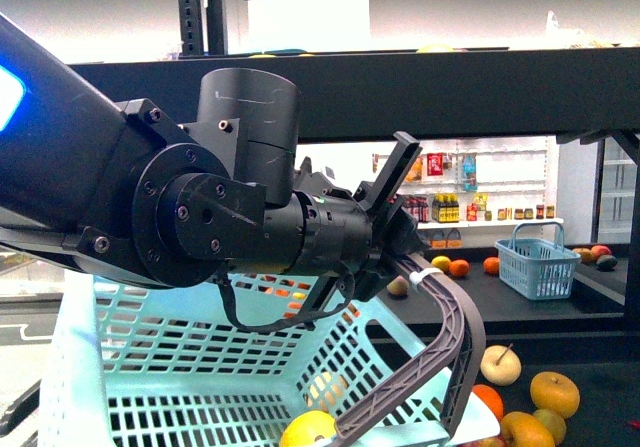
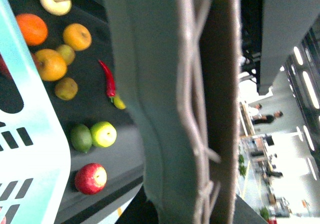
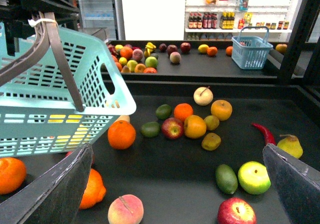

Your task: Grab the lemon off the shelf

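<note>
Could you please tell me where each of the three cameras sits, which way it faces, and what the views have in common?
Front view: on the robot's body, facing the shelf; the left arm's end effector holds the basket handle.
Left wrist view: right against that handle, with fruit on the deck beyond.
Right wrist view: above the deck, looking across the fruit; the right end effector is open, fingertips at both lower corners.
Shared: all three show the turquoise basket; both wrist views show the red chili.

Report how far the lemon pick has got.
Looks done: a bright yellow fruit, probably the lemon, lies in the basket. In hand: the left gripper is shut on the basket's handle; the right gripper is open and empty above the shelf. Left: apparently only confirming the fruit.
</note>
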